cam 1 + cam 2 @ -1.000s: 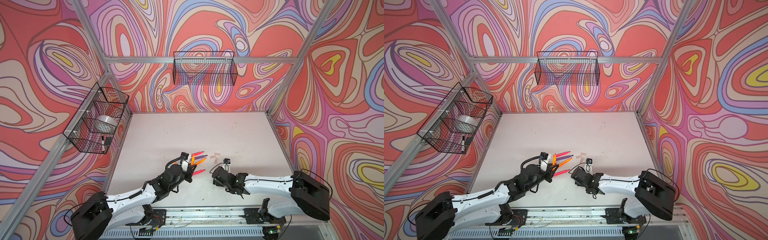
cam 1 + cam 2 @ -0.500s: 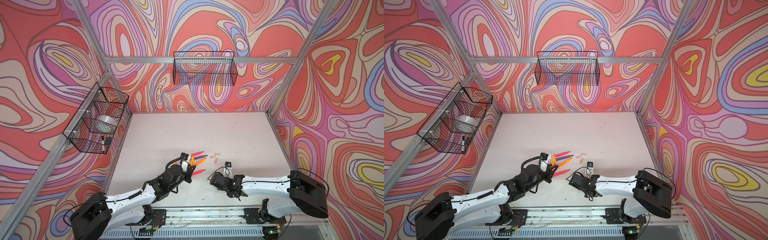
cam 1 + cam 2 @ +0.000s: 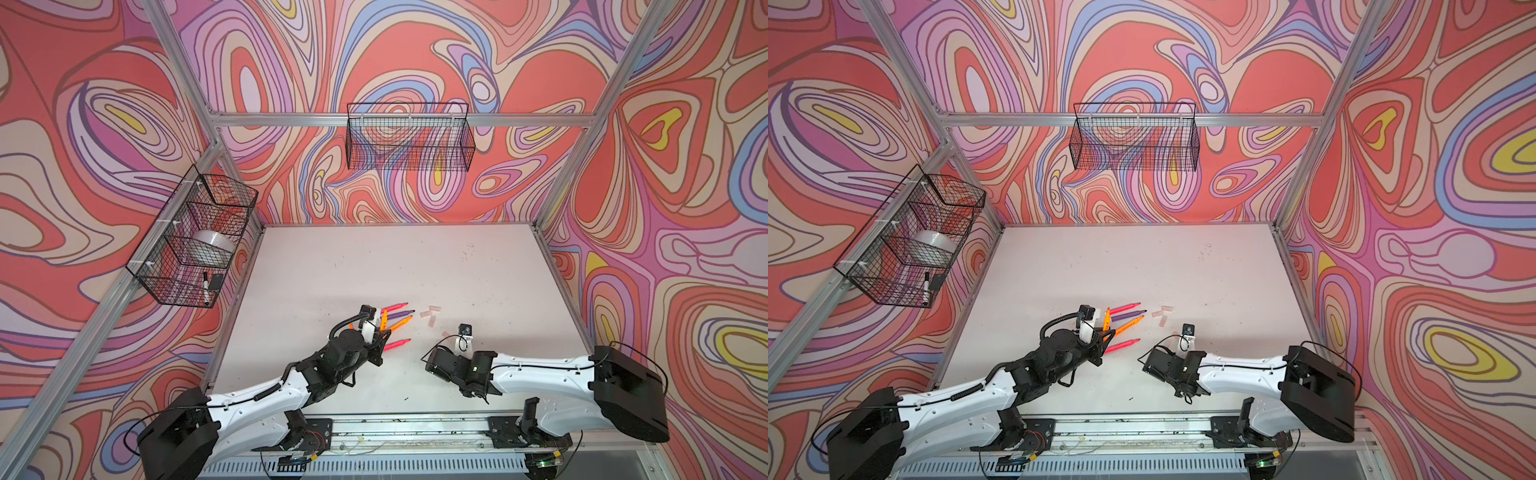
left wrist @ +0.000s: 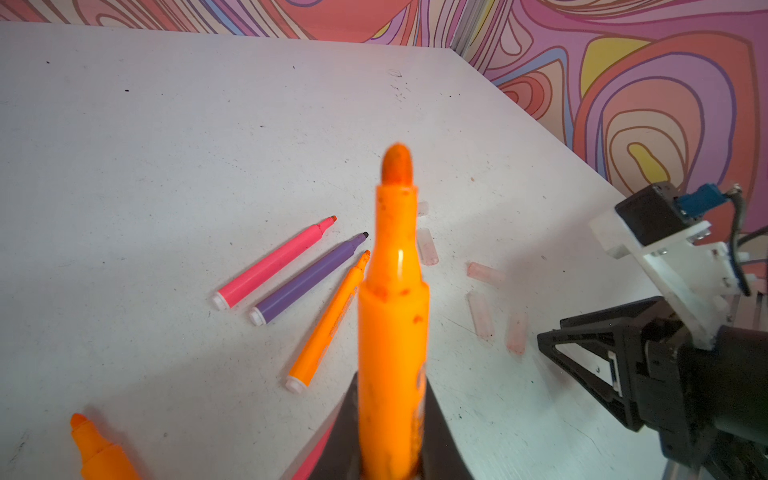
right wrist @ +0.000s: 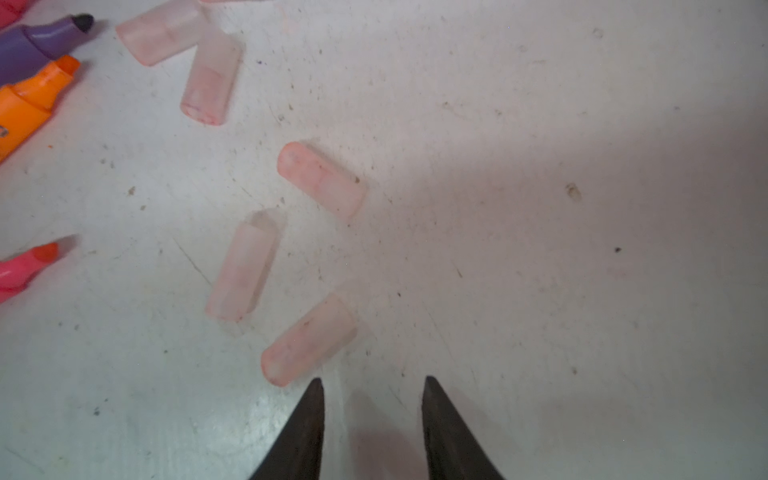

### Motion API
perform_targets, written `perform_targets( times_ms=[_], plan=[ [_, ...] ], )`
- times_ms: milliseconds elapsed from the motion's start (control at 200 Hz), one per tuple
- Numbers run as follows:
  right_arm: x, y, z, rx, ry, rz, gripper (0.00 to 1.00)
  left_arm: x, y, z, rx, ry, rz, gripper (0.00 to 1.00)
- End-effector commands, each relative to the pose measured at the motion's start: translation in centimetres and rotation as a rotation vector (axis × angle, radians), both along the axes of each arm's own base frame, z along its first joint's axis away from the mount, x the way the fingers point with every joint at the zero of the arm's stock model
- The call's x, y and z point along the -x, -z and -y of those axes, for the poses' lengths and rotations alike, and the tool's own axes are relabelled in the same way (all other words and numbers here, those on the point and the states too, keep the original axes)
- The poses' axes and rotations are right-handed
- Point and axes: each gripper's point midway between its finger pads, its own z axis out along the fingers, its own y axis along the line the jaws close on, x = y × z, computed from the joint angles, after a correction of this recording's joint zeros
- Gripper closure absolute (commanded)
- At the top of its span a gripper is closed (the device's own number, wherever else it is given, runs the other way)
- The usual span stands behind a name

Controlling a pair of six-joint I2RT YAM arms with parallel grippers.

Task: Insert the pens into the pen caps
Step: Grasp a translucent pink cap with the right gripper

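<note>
My left gripper [image 4: 392, 455] is clamped on an orange pen [image 4: 392, 291], which sticks straight out from between the jaws with its felt tip bare. In both top views that gripper sits low over the white table [image 3: 374, 257], near the front middle, with the other pens fanned out just beyond it. A pink pen [image 4: 276, 262], a purple pen [image 4: 309, 278] and a second orange pen [image 4: 330, 320] lie side by side, close but not touching, tips pointing roughly the same way. A second pink pen [image 3: 397, 344] lies nearer the front edge, its back end hidden under the left gripper. A third orange pen [image 4: 95, 449] shows blurred at the edge of the left wrist view. The pen caps [image 3: 430, 314] lie loose on the table to the right of the pens, all on their sides. From the right wrist I count six of them. My right gripper [image 5: 372, 386] hangs just above the table with its two dark fingers [image 5: 307, 424] apart and only bare table between them, so it grips nothing. The nearest cap [image 5: 309, 338] lies just beside one fingertip; I cannot tell whether they touch.
</note>
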Motion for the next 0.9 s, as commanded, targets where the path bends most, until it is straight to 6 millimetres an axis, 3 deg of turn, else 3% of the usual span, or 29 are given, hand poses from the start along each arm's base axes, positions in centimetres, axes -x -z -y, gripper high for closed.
perform_targets(
  times_ms=[0,335,721,891],
  plan=[
    [-0.6,-0.8,-1.4,-0.076,-0.036,0.053,0.58,-0.2,0.0,-0.6,-0.006,-0.030,-0.001,1.00],
    [-1.7,-1.6,-2.8,-0.114,-0.021,0.102,0.50,0.5,-0.2,-0.1,0.001,0.022,0.005,1.00],
    [-2.3,0.5,-2.3,-0.071,0.014,0.067,0.50,0.9,-0.5,-0.2,0.014,0.037,0.015,1.00],
    [-2.9,1.2,-3.0,-0.070,0.001,0.057,0.52,0.9,-0.5,-0.5,0.011,0.033,0.015,1.00]
  ],
)
